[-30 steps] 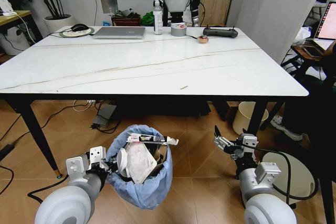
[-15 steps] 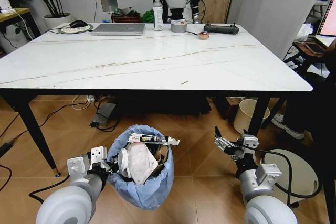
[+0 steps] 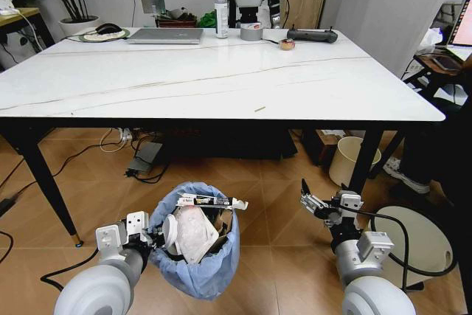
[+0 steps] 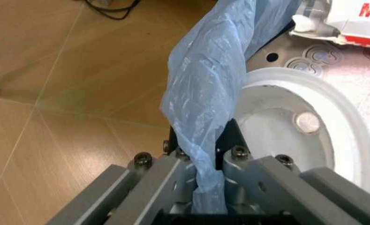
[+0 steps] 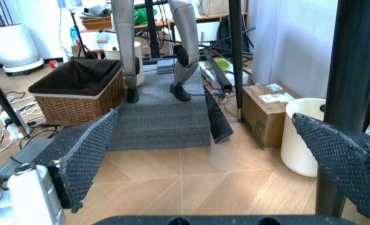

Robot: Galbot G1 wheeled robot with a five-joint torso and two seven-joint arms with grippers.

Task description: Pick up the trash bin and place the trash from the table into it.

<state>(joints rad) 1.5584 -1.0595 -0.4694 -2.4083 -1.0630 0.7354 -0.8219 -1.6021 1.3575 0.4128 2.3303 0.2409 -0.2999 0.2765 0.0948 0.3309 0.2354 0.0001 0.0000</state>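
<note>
The trash bin [image 3: 203, 274], lined with a crinkly light-blue bag, hangs low in front of the table [image 3: 184, 71]. My left gripper [image 3: 151, 240] is shut on its rim. In the left wrist view the fingers [image 4: 166, 173] pinch the blue bag [image 4: 210, 79]. Inside the bin lies trash: white crumpled paper [image 3: 190, 230] and a red-and-white wrapper [image 3: 210, 201]. A small tan scrap [image 3: 259, 109] lies on the table near its front edge. To the right of the bin my right gripper [image 3: 313, 201] stands open and empty, its dark pads [image 5: 87, 150] wide apart.
At the table's far edge are a laptop [image 3: 166, 35], a spray bottle [image 3: 221, 9], a tape roll [image 3: 251, 32] and a black controller [image 3: 310, 35]. A cream bucket [image 3: 354, 160] stands by the right table leg [image 3: 363, 164]. A wicker basket [image 5: 78, 89] sits beyond.
The whole head picture has shifted a little, so the camera moved. The bin stays in my left gripper and the right gripper stays open in the same pose.
</note>
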